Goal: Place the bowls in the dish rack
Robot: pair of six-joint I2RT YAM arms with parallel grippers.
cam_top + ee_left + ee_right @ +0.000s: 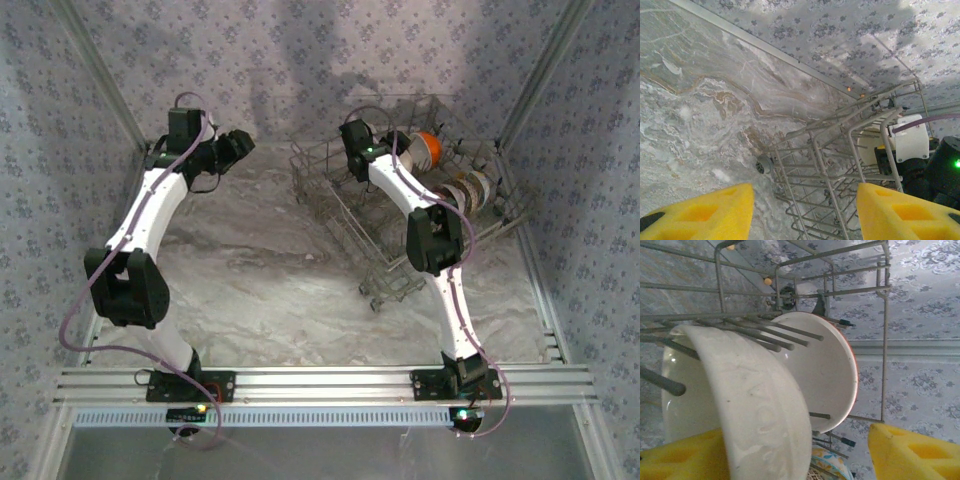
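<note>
- Right gripper [795,455]: you have it inside the rack [335,200], fingers standing wide.
- White bowl [755,405]: on edge among the tines [765,332], its rim between your two fingers. The far pad [910,450] is clear of it. The near pad sits just beside its inner wall, and I cannot tell whether they touch.
- Orange-rimmed bowl [827,370]: on edge just behind the white bowl, white inside facing the camera.
- Patterned bowl [832,465]: only an edge shows, low between the fingers.
- Rack: back right of the table [700,125], set askew to its edges. More bowls [468,188] stand in a row along its right side.
- Left gripper [805,210]: fingers wide, nothing between them. It hangs over bare table near the rack's corner, at back left.
</note>
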